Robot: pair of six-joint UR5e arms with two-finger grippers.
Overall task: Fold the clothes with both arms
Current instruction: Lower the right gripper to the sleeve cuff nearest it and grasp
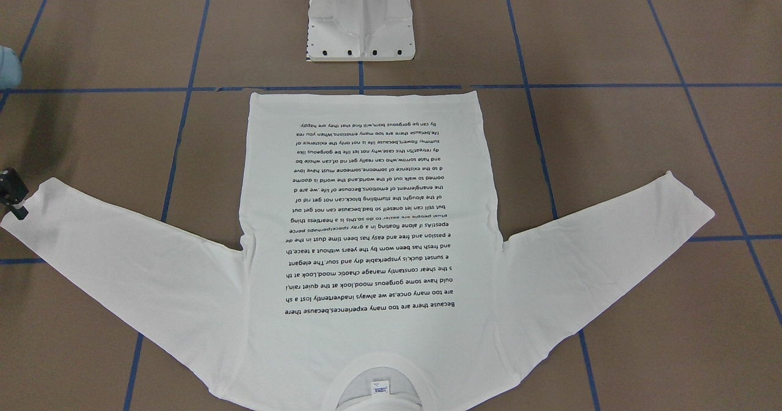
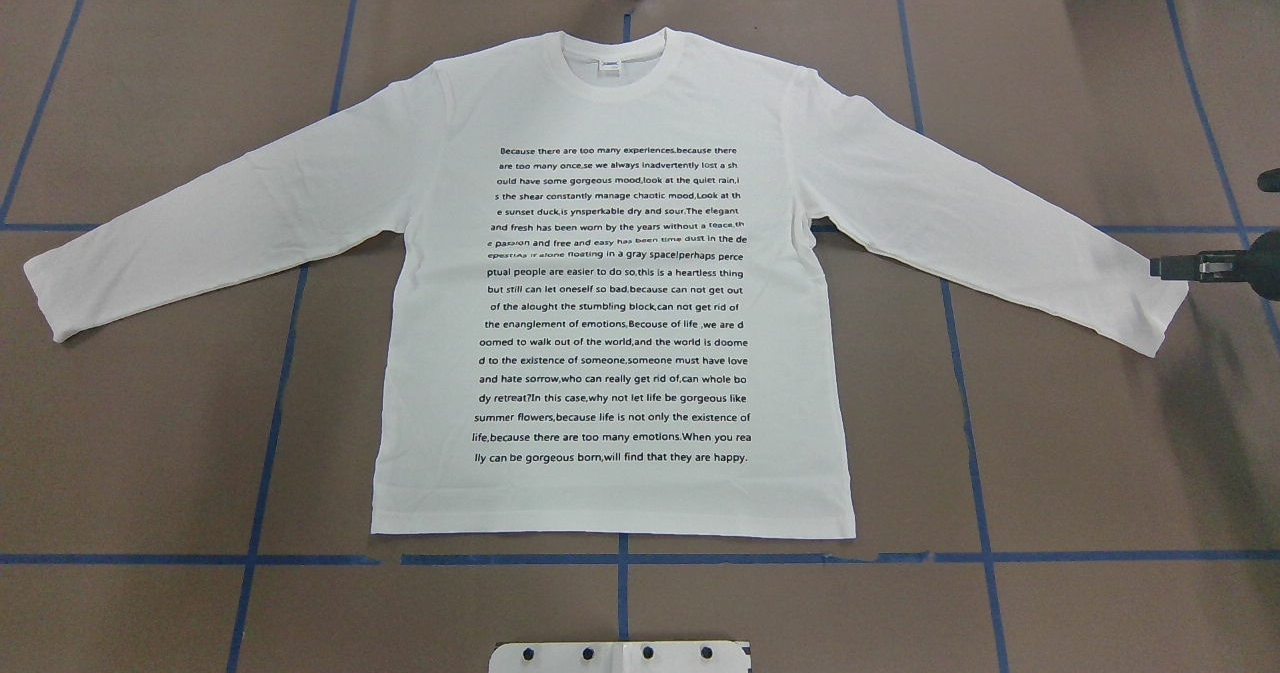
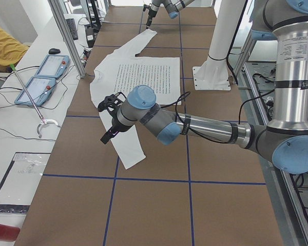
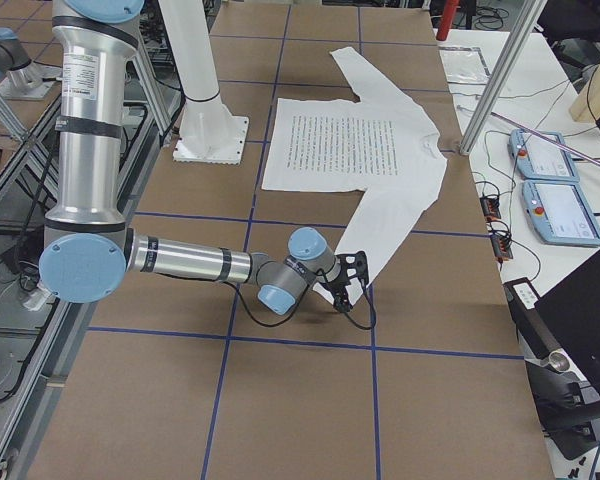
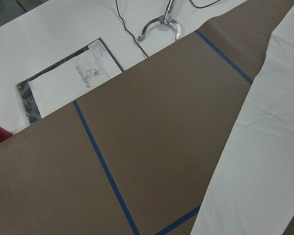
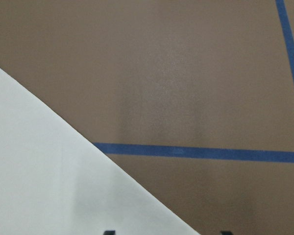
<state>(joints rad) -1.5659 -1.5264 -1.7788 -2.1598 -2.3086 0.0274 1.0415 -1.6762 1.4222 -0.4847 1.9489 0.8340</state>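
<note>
Hanging at shirt (image 2: 615, 283) cuff, right gripper (image 2: 1160, 267) stands spread.

- Left arm (image 3: 215, 130): polished silver tube links, grey joint housings, round light-blue caps; dark band where tube meets joint.
- Right arm (image 4: 185, 262): same build and colours; bears a small printed label on the upright tube.
- Cables (image 4: 373, 312): black and thin; strapped along the forearms, looping loose near the wrists.
- Left gripper (image 3: 108, 120): black, with slim fingers on a black body.
- Right gripper (image 4: 346, 282): black as well; shows a silver metal insert from overhead.
- Pedestal (image 1: 360, 26): white, flared column on a square plate with rounded corners; four dark bolt holes along one edge.
</note>
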